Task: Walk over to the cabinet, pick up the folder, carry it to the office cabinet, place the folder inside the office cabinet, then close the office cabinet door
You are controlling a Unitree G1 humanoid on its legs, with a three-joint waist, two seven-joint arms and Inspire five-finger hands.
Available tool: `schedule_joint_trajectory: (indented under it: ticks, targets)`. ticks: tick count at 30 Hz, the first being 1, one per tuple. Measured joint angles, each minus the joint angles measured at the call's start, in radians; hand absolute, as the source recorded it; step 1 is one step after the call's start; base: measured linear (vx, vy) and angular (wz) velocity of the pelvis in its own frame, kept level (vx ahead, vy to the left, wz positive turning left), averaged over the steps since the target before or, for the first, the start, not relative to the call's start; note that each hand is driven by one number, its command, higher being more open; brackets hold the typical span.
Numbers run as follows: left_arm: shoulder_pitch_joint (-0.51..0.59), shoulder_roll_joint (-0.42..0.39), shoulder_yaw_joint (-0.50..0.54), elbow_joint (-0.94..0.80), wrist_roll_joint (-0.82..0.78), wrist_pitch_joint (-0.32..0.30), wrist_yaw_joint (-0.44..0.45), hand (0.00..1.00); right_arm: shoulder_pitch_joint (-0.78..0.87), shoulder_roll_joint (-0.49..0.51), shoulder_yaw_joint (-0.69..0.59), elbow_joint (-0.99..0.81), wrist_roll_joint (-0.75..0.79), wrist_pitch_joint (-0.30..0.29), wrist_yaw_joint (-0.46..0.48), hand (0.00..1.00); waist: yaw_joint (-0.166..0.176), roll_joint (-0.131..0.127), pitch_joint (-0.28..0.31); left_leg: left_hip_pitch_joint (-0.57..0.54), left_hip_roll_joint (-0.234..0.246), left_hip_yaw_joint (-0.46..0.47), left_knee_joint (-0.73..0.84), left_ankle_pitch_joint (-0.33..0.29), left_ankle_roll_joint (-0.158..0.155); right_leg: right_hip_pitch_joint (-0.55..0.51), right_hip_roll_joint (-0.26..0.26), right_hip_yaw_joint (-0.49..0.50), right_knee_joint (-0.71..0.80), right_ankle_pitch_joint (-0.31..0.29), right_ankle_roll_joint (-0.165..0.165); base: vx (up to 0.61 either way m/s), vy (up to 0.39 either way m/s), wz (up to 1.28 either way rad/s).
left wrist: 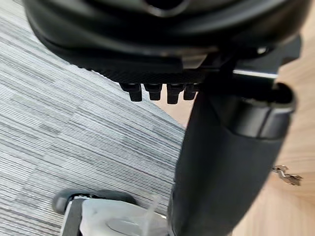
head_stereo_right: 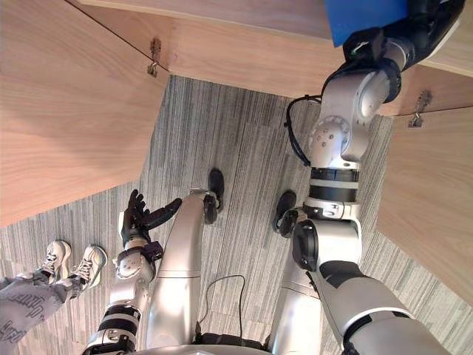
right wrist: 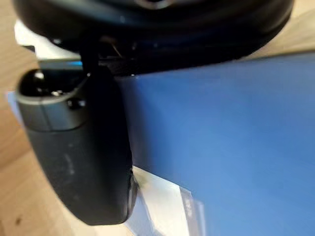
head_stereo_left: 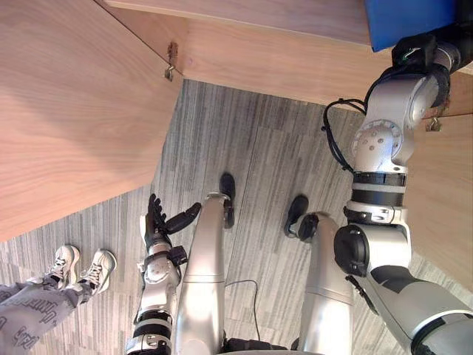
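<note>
The blue folder (head_stereo_left: 406,21) is at the top right, over the wooden floor (head_stereo_left: 281,59) of the open office cabinet. My right arm reaches up to it, and my right hand (head_stereo_left: 415,52) is shut on its lower edge. In the right wrist view the thumb (right wrist: 83,162) lies across the blue cover (right wrist: 221,123), above a white label; the fingers are hidden behind the folder. I cannot tell whether the folder rests on the wood. My left hand (head_stereo_left: 157,222) hangs low at the left, open, with straight fingers (left wrist: 157,91) over the carpet.
The cabinet's left door (head_stereo_left: 74,111) stands open at the left and its right door (head_stereo_right: 429,185) at the right, both with metal hinges (head_stereo_left: 171,63). A person's white shoes (head_stereo_left: 81,266) and grey trouser legs are on the striped carpet at the lower left.
</note>
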Motion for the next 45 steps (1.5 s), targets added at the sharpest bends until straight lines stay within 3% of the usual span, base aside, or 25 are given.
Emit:
schedule_joint_trajectory:
  ticks: [7,16,21,24,26,29,33,34,36,41,45]
  targets:
    - [-0.012,0.001,-0.002,0.035,-0.037,0.003,0.003,1.0,-0.065,-0.006,-0.003,0.063,0.201,-0.05,0.051,1.0,0.0,-0.002,-0.008,-0.004,-0.003,-0.015,-0.02,0.02,-0.011,-0.001,0.0,-0.02,0.0,-0.003,-0.008,-0.03,-0.039,0.07]
    - [-0.015,0.004,0.027,0.065,-0.037,0.011,0.001,1.0,-0.053,-0.005,0.079,0.082,0.195,-0.048,0.07,1.0,-0.018,-0.005,-0.013,0.017,0.011,-0.015,-0.015,0.021,-0.011,0.025,0.009,-0.024,-0.008,-0.002,-0.011,0.0,-0.002,-0.01]
    - [-0.014,0.018,0.044,0.097,-0.038,0.021,-0.003,1.0,-0.015,-0.005,0.128,0.082,0.114,-0.021,0.113,1.0,-0.023,-0.032,-0.032,0.049,0.022,-0.007,-0.026,0.02,-0.011,0.052,0.017,-0.023,-0.021,0.003,-0.019,-0.02,-0.018,-0.05]
    - [-0.01,0.038,0.044,0.118,-0.04,0.021,-0.005,1.0,0.022,-0.043,0.216,0.082,0.035,0.03,0.143,1.0,-0.038,-0.045,-0.047,0.061,0.03,-0.001,-0.034,0.021,-0.011,0.063,0.023,-0.023,-0.034,0.009,-0.022,-0.01,-0.011,-0.06]
    - [-0.004,0.05,0.044,0.126,-0.047,0.02,-0.007,1.0,0.042,-0.114,0.319,0.079,-0.06,0.077,0.202,1.0,-0.055,-0.046,-0.047,0.07,0.035,0.001,-0.042,0.021,-0.01,0.073,0.029,-0.023,-0.053,0.019,-0.021,0.0,0.001,-0.08]
    - [-0.004,0.059,0.044,0.151,-0.047,0.018,-0.016,1.0,0.088,-0.182,0.392,0.047,-0.135,0.102,0.264,1.0,-0.061,-0.047,-0.048,0.087,0.038,0.007,-0.056,0.022,-0.01,0.09,0.032,-0.021,-0.071,0.024,-0.017,0.01,0.004,-0.05]
    - [0.012,0.081,0.044,0.188,-0.046,0.013,-0.048,1.0,0.188,-0.336,0.542,0.014,-0.293,0.127,0.366,1.0,-0.072,-0.068,-0.062,0.109,0.046,0.02,-0.08,0.022,-0.009,0.11,0.037,-0.017,-0.105,0.033,-0.014,0.01,-0.004,-0.06]
    - [0.014,0.085,0.044,0.195,-0.046,0.01,-0.049,1.0,0.211,-0.379,0.58,-0.001,-0.351,0.133,0.391,0.0,-0.073,-0.072,-0.066,0.109,0.048,0.022,-0.086,0.022,-0.009,0.11,0.04,-0.017,-0.114,0.038,-0.014,0.01,0.0,-0.1]
    - [0.024,0.096,0.045,0.218,-0.034,0.009,-0.056,1.0,0.237,-0.44,0.649,-0.008,-0.504,0.148,0.449,0.0,-0.083,-0.079,-0.07,0.115,0.051,0.023,-0.094,0.023,-0.008,0.121,0.043,-0.021,-0.13,0.043,-0.012,0.02,0.004,-0.05]
    - [0.0,0.111,0.044,0.271,-0.026,0.026,-0.077,1.0,0.249,-0.463,0.75,0.009,-0.793,0.188,0.544,0.0,-0.085,-0.087,-0.075,0.148,0.056,0.046,-0.118,0.023,-0.007,0.147,0.041,-0.014,-0.156,0.051,-0.011,0.0,0.0,0.0]
    - [-0.006,0.113,0.042,0.272,-0.031,0.026,-0.088,1.0,0.249,-0.463,0.791,0.025,-0.821,0.192,0.584,0.0,-0.081,-0.087,-0.075,0.155,0.055,0.051,-0.13,0.025,-0.003,0.157,0.038,-0.018,-0.169,0.056,-0.01,0.0,-0.003,0.01]
